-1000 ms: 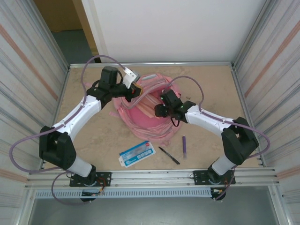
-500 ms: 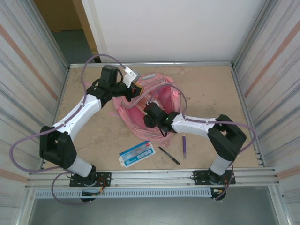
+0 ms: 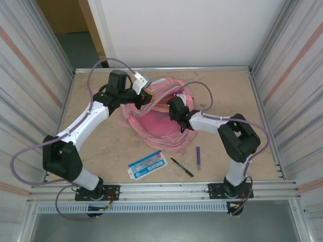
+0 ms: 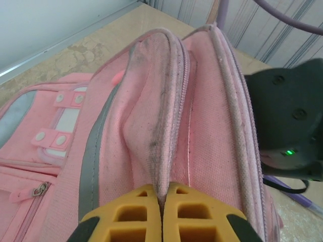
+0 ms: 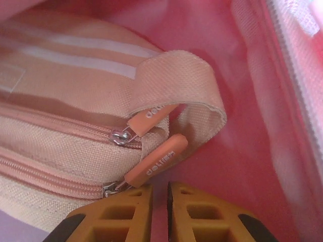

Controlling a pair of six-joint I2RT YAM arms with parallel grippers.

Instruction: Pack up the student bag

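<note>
Top view: the student bag (image 3: 156, 123) lies mid-table (image 3: 108, 146), under both arms.

Left wrist: the left end effector (image 4: 162, 194) is clamped on a fold of the bag's fabric.

Right wrist: the right end effector (image 5: 160, 187) is nearly together inside the bag, just below a zipper pull (image 5: 155, 162). It grips nothing.

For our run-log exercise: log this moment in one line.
left gripper: shut on student bag rim | right gripper: inside bag, beside zipper pulls
</note>
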